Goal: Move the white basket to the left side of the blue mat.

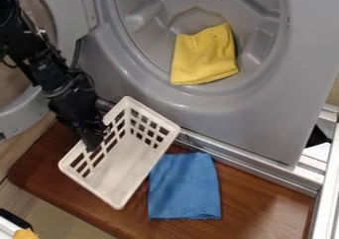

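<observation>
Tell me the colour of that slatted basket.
The basket is off-white, clearest in the camera view.

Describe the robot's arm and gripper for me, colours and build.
The arm is black, built of blocky jointed segments, with thin dark cables looping along it and a few small shiny spots. The gripper is black too.

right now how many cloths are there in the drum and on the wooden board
2: a yellow cloth inside the drum, and a blue cloth on the wooden board, next to the white basket. Another could be hidden under the basket.
</observation>
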Robot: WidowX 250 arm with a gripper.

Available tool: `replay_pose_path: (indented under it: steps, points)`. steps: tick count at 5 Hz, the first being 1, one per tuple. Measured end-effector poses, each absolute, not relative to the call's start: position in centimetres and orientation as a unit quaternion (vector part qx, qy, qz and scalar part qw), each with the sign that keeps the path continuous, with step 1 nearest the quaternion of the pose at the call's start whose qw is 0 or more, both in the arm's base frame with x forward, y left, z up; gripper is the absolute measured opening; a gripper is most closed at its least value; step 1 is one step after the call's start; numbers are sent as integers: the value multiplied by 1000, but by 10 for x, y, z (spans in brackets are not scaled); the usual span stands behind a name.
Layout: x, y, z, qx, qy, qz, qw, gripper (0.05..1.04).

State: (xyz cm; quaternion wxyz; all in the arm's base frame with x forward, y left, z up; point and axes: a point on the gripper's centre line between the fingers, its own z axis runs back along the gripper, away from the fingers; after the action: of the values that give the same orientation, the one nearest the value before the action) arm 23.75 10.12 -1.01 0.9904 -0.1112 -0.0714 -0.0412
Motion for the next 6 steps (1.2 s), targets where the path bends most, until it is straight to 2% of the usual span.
replay_pose_path:
  steps: [1,2,3,5,6]
  points:
    - [239,107,-20,-113,-60,-33,991,97]
    - [240,108,-22,-115,-58,-27,991,145]
    - [242,107,-21,-120,-59,-20,991,350]
    - [242,105,-21,-124,-58,-21,990,948]
    - [243,102,-20,-126,-57,-25,990,1011]
